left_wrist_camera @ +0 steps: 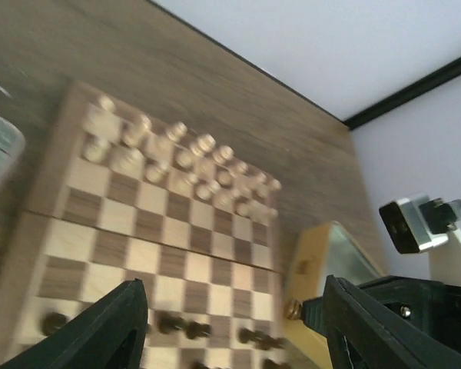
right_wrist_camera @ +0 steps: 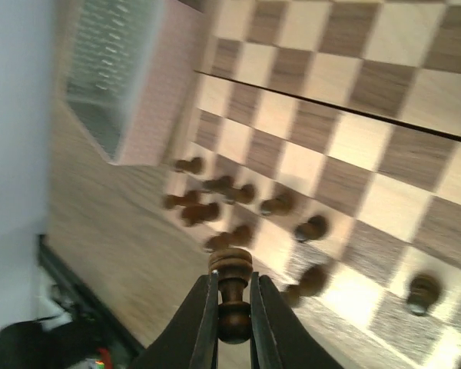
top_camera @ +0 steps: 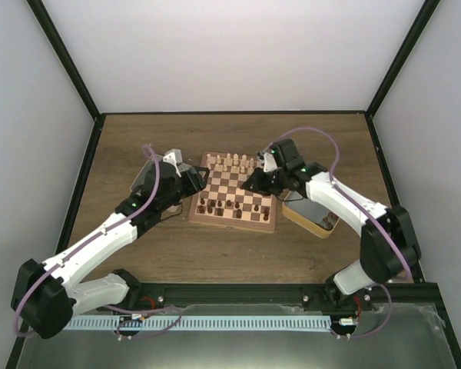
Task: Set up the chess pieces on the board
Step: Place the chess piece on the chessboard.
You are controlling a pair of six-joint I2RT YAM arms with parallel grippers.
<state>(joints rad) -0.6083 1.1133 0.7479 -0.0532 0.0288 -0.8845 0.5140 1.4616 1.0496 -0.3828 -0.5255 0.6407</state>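
Note:
The board (top_camera: 232, 225) lies mid-table. Dark chess pieces (top_camera: 229, 206) stand along its near rows, pale ones (top_camera: 234, 162) on its far rows. My right gripper (top_camera: 255, 183) hovers over the board's right half. In the right wrist view the gripper (right_wrist_camera: 232, 304) is shut on one dark chess piece (right_wrist_camera: 231, 269), held above the board (right_wrist_camera: 361, 146), where other dark pieces (right_wrist_camera: 215, 192) stand near the edge. My left gripper (top_camera: 198, 181) is at the board's left edge. Seen from the left wrist, this gripper (left_wrist_camera: 238, 338) is open and empty over the dark pieces (left_wrist_camera: 184, 327).
A shallow tin (top_camera: 311, 214) with a yellow rim sits right of the board, under the right arm; the same tin (left_wrist_camera: 323, 261) borders the board in the left wrist view. Another tin (right_wrist_camera: 115, 77) shows in the right wrist view. Dark rails edge the table.

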